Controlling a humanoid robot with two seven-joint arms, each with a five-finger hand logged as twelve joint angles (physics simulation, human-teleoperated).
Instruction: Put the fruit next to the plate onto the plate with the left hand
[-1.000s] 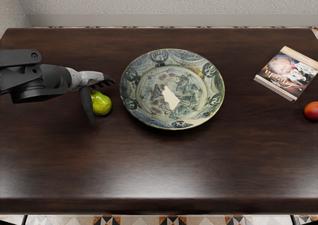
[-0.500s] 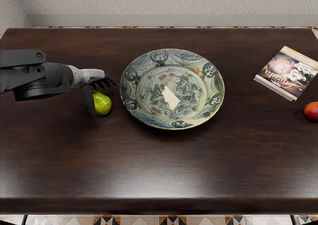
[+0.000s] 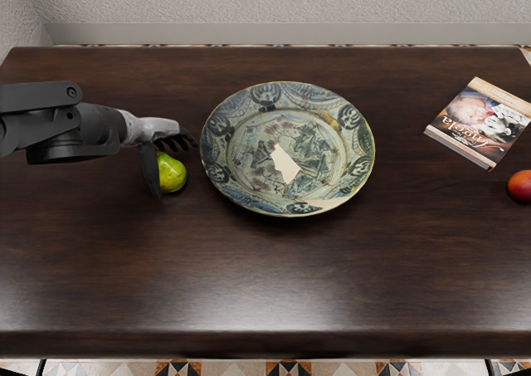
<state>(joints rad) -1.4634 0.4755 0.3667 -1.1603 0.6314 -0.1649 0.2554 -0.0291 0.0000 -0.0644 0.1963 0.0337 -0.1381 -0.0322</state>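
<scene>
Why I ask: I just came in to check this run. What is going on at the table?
The left hand reaches over the green pear, which lies on the dark table just left of the patterned plate. Its thumb hangs down the pear's left side, fingers spread above it; no grasp shows yet. A book and a red fruit lie far right.

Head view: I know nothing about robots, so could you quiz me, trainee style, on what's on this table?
1. True or false: the green pear lies on the plate.
2. Which lies farthest right on the table? A book, B red fruit, C pear.
3. Fill in: the hand beside the pear enters from the picture's ____ edge.
Key: 1 false; 2 B; 3 left.
</scene>
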